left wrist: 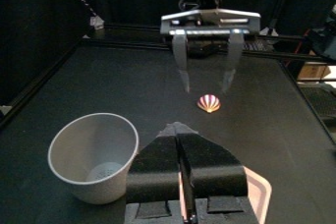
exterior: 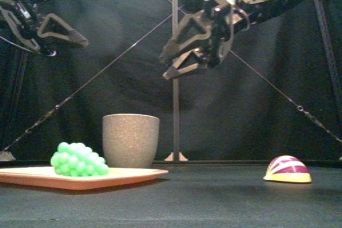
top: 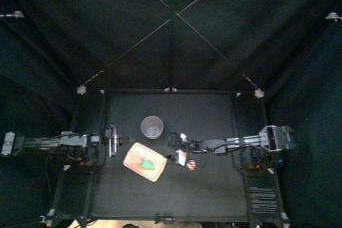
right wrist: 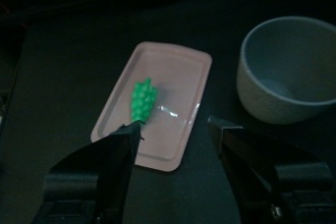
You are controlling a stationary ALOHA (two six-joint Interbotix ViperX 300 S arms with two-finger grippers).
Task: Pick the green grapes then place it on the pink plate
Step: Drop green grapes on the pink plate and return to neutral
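R fingers (right wrist: 112,154) wide nr grapes (right wrist: 141,97) on pink plate (right wrist: 178,79), grey cup (exterior: 131,139) beside; L fingers (left wrist: 164,167) together.

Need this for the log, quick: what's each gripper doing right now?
Left gripper: closed, holding nothing.
Right gripper: open, holding nothing; the green grapes lie on the pink tray.

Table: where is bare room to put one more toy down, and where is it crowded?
Free: the front-right corner of the table, between the striped toy and the right edge, and the strip behind the grey cup. Crowded: left of centre, where cup and pink tray with green grapes sit close, the right gripper above.
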